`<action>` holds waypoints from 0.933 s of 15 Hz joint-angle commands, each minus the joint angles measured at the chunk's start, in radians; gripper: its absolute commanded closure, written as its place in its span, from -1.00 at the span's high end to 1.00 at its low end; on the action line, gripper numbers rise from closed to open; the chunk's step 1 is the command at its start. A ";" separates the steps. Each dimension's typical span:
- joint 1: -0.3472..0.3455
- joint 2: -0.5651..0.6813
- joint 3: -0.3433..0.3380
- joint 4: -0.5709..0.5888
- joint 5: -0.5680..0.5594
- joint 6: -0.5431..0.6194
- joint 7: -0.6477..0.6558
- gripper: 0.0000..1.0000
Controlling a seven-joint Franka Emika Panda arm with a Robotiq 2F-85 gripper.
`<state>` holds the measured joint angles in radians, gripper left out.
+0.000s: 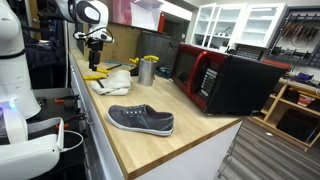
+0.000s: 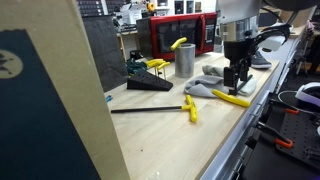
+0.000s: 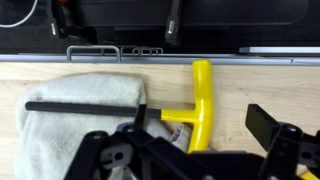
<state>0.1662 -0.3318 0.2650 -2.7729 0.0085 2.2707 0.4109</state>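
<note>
Jaws apart, the gripper (image 3: 203, 148) hangs just above the yellow T-handled wrench (image 3: 201, 98), which lies flat on the wooden counter (image 3: 285, 82) with its black shaft (image 3: 85, 106) across the white cloth (image 3: 70, 135) at left; light, stiff and probably slick, it suits 1 pinch across the handle's crossbar.

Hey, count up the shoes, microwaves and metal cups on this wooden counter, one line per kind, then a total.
Grey slip-on shoe: 1
Red and black microwave: 1
Metal cup: 1
Total: 3
</note>
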 commanded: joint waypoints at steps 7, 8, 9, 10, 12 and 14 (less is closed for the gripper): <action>-0.059 0.126 -0.018 0.004 -0.070 0.120 0.001 1.00; -0.062 0.140 -0.021 0.008 -0.073 0.132 0.002 1.00; -0.064 0.148 -0.025 0.010 -0.073 0.144 0.001 1.00; -0.064 0.155 -0.029 0.013 -0.074 0.155 0.000 1.00; -0.063 0.164 -0.039 0.020 -0.071 0.168 -0.002 1.00; -0.060 0.168 -0.043 0.032 -0.071 0.170 -0.001 1.00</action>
<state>0.1086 -0.1811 0.2342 -2.7651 -0.0388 2.4247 0.4109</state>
